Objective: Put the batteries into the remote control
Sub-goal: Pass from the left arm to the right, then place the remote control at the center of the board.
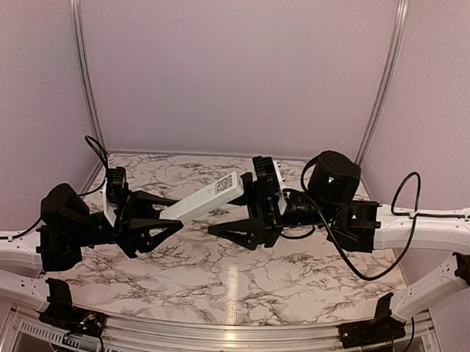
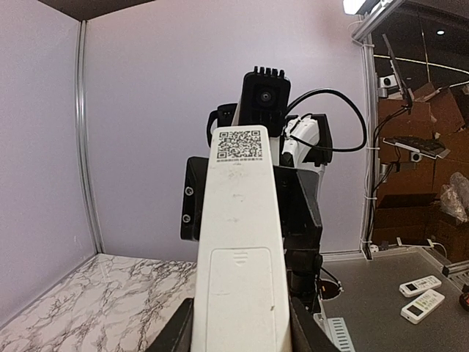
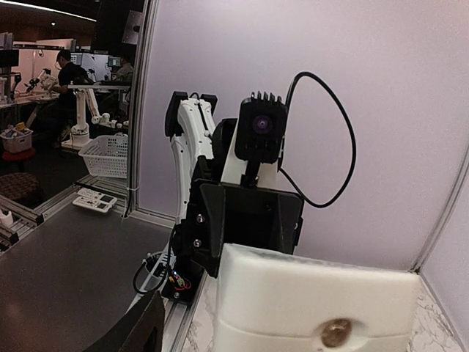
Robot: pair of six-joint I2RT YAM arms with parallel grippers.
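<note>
The remote control (image 1: 202, 199) is a slim white bar held off the marble table, slanting up to the right. My left gripper (image 1: 158, 220) is shut on its lower end. In the left wrist view the remote control (image 2: 242, 220) shows its back, with a QR label and a closed compartment cover, and a black finger (image 2: 172, 334) presses each side. My right gripper (image 1: 238, 208) reaches round the far end. In the right wrist view that end (image 3: 315, 301) faces the camera, one finger (image 3: 135, 330) stands apart from it, and the other is hidden. The batteries are out of view.
The marble table (image 1: 293, 271) lies under both arms, with lilac walls behind and at the sides. Off the table, a grey bench carries spare remotes (image 2: 423, 297) and another remote (image 3: 94, 199), and a white basket (image 3: 108, 155) stands beyond it.
</note>
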